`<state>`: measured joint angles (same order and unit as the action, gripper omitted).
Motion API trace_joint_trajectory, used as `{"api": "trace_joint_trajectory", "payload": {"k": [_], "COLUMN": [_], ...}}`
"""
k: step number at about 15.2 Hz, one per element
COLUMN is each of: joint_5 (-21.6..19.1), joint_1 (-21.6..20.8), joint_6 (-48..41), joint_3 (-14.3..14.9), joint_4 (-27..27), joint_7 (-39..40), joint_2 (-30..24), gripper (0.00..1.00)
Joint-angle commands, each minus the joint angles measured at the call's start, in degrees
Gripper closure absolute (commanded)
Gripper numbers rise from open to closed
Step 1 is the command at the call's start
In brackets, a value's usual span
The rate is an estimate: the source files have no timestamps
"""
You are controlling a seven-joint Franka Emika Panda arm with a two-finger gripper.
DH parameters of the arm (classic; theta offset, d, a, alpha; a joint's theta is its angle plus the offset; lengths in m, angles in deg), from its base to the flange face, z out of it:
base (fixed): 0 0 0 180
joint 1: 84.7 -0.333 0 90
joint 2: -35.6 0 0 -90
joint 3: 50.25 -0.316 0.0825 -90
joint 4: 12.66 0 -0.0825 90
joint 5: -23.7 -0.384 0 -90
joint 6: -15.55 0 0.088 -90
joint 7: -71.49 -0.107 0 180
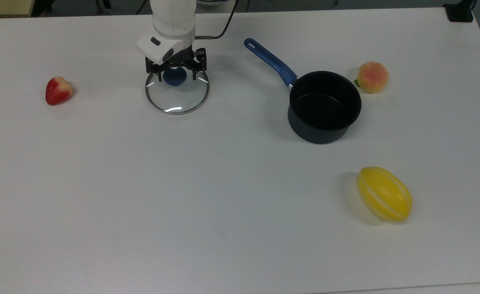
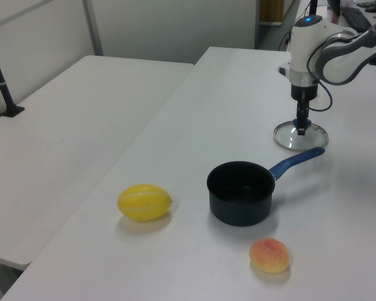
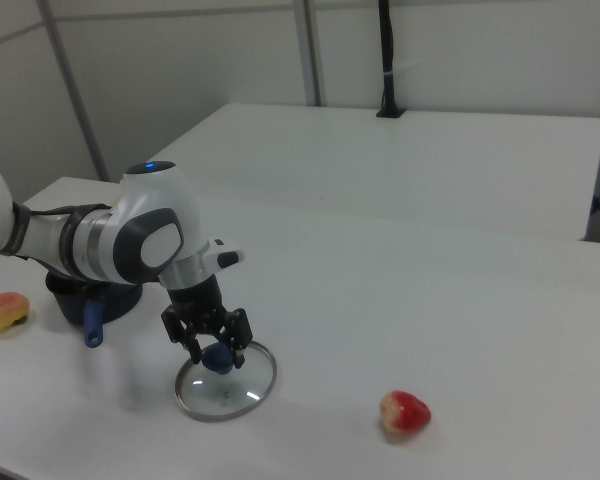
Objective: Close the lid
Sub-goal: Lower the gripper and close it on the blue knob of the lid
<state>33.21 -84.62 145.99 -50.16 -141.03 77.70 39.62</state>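
Nearest me in the top view I see a yellow melon (image 1: 384,194), then the dark saucepan (image 1: 324,106) with its blue handle, uncovered. Farther back the lid (image 1: 177,92) lies flat on the white table (image 1: 223,196), well apart from the saucepan. My gripper (image 1: 174,76) is down over the lid's blue knob (image 1: 175,77), fingers spread either side of it, not clamped.

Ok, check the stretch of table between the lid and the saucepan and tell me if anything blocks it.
Nothing visible does. The lid lies flat on the table with the gripper open around its blue knob. The table between it and the saucepan is bare; the saucepan's handle angles toward the lid, and the fruits lie off to the sides.
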Motion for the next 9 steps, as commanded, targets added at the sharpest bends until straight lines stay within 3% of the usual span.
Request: {"api": "trace_joint_trajectory", "payload": {"k": [1, 3, 4, 5, 9], "joint_5": [1.04, 1.04, 1.04, 0.95, 0.25], "joint_1": [0.27, 0.27, 0.27, 0.27, 0.19], "joint_6": [2.1, 1.67, 1.05, 0.87, -4.46], "joint_3": [0.0, 0.0, 0.0, 0.0, -0.27], "joint_4": [-0.91, -0.91, -0.83, -0.74, 1.71], "joint_7": [0.74, 0.57, 0.48, 0.48, 0.3], "joint_2": [0.64, 0.55, 0.29, 0.11, -1.82], "gripper": [0.43, 0.74, 0.83, 0.87, 0.87]}}
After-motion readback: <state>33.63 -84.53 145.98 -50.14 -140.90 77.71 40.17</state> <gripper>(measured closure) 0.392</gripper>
